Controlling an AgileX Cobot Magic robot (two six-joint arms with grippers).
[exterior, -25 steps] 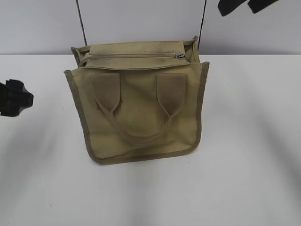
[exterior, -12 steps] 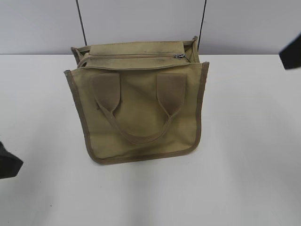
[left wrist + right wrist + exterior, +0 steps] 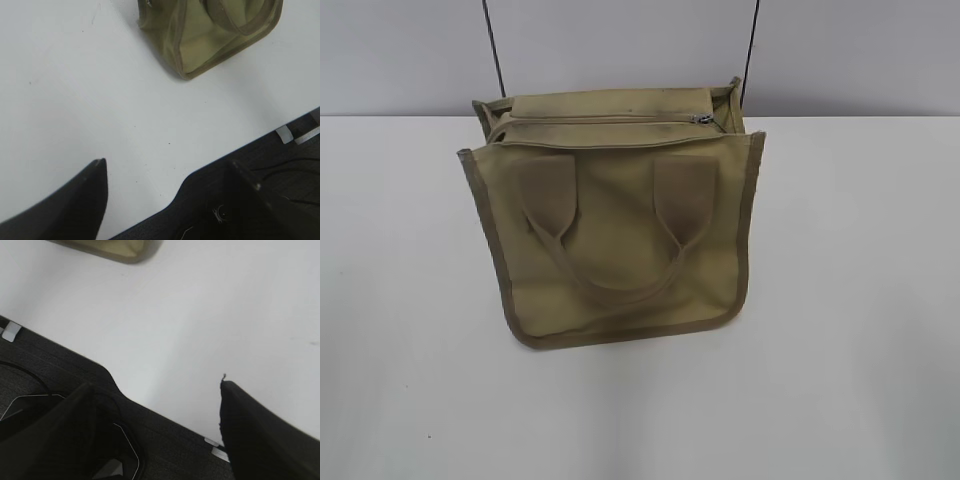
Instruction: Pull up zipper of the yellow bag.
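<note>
A plain white counter (image 3: 840, 330) filled most of the exterior view, meeting a pale grey wall (image 3: 620, 45) behind, where two thin dark cables (image 3: 495, 50) ran down. The yellow bag (image 3: 610, 215) sat at the counter's far middle, leaning with its front panel and looped handle toward the camera; the zipper (image 3: 610, 121) ran along its top panel, the small metal pull (image 3: 702, 118) at the right end. Both arms were out of the exterior view. The left tool (image 3: 170, 185) hung over the counter's near edge, fingers spread wide, holding nothing, well apart from the bag's corner. The right tool (image 3: 157, 400) likewise stood wide and empty above the dark counter edge (image 3: 50, 355).
</note>
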